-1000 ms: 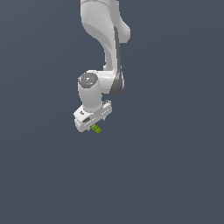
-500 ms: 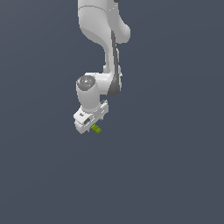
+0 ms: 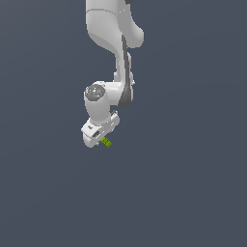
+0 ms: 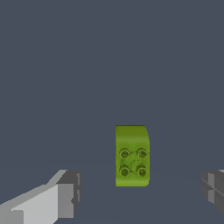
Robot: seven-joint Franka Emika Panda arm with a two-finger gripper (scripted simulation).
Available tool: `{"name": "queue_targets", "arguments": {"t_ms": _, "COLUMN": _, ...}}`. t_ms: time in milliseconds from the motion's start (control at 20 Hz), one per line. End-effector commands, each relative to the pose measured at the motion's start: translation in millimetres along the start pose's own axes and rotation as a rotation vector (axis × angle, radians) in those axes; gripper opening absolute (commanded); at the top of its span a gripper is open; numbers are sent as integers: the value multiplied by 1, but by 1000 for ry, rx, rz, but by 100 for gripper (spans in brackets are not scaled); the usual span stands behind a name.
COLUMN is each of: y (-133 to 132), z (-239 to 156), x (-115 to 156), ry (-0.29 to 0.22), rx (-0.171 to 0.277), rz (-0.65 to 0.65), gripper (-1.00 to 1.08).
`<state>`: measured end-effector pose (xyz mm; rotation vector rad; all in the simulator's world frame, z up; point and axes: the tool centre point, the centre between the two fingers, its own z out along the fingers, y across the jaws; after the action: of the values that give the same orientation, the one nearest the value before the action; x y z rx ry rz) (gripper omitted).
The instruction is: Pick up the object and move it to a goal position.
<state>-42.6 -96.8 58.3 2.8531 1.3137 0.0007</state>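
The object (image 3: 106, 142) is a tiny lime-green block with darker green studs (image 4: 132, 161) on its upper face. It lies on the dark grey floor. My white gripper (image 3: 102, 141) hangs right over it, and in the exterior view the hand covers part of the block. In the wrist view my gripper (image 4: 141, 193) is open. One grey fingertip (image 4: 66, 194) and the other fingertip (image 4: 213, 187) stand wide apart on either side of the object (image 4: 131, 155). Neither one touches it.
The white arm (image 3: 112, 29) comes down from the top of the exterior view to the wrist (image 3: 98, 99). Plain dark grey floor (image 3: 183, 193) lies all around, and no other object is in view.
The hand has shifted very slightly toward the exterior view's left and a little lower. The green object has not moved.
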Motion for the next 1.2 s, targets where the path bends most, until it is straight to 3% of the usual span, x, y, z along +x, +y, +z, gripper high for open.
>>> {"name": "queue_targets", "arguments": {"t_ms": 0, "y": 0, "z": 7, "x": 0, "ry": 0, "rx": 1, "rz": -1, "gripper": 100}}
{"name": "queue_targets", "arguments": {"t_ms": 600, "y": -1, "z": 46, "x": 0, "ry": 0, "rx": 1, "rz": -4, "gripper": 100}}
{"name": "queue_targets", "arguments": {"t_ms": 650, "y": -1, "z": 46, "x": 0, "ry": 0, "rx": 1, "rz": -4, "gripper": -100}}
{"name": "queue_targets", "arguments": {"t_ms": 1150, "y": 0, "z": 46, "x": 0, "ry": 0, "rx": 1, "rz": -4, "gripper": -100}}
